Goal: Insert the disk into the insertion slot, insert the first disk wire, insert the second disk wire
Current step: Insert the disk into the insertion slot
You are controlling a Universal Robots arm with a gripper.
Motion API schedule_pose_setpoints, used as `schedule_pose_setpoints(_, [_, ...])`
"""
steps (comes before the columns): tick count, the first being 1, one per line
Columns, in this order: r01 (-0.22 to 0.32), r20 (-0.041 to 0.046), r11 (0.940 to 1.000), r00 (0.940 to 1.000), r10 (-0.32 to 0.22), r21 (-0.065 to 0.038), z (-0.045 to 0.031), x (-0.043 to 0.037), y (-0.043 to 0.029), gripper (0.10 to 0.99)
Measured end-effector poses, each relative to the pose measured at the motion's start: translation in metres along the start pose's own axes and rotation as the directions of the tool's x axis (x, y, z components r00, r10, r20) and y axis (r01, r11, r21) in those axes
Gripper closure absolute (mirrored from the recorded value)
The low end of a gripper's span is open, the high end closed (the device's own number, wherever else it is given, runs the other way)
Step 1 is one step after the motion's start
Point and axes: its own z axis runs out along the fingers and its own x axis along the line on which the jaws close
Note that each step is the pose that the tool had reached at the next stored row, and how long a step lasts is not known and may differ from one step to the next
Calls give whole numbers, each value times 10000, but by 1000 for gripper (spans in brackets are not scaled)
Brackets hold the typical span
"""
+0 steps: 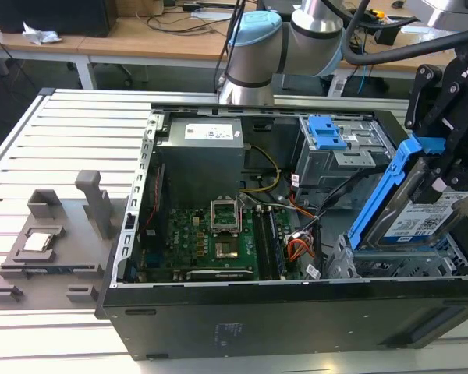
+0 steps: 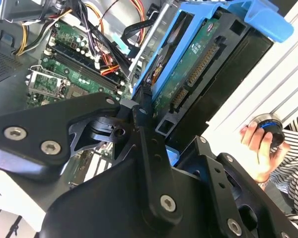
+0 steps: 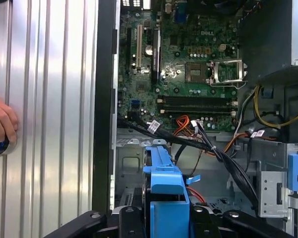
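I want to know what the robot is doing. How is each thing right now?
Gripper, shut on the disk.
Disk, tilted, lower end at the slot, not fully in.
Slot, not yet filled.
Case, lying on its side, open.
Socket, lid flipped open.
Hand, holding a round black knob.

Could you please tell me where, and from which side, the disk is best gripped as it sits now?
Grip the disk across its flat faces at the raised end, coming from above, as the hand does now. It stands tilted on edge with its lower end down at the slot, so the top end is the free part.
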Motion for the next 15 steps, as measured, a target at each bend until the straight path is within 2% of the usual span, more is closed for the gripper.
schedule_pose_setpoints(3, [-3,-17,10000,10000,3,-1,51,-6,-2,725])
schedule_pose_setpoints(10, [-2,-14,10000,10000,2,0,72,-31,-11,725])
schedule_pose_setpoints(15, [-4,-11,10000,10000,4,-17,121,-29,-73,725])
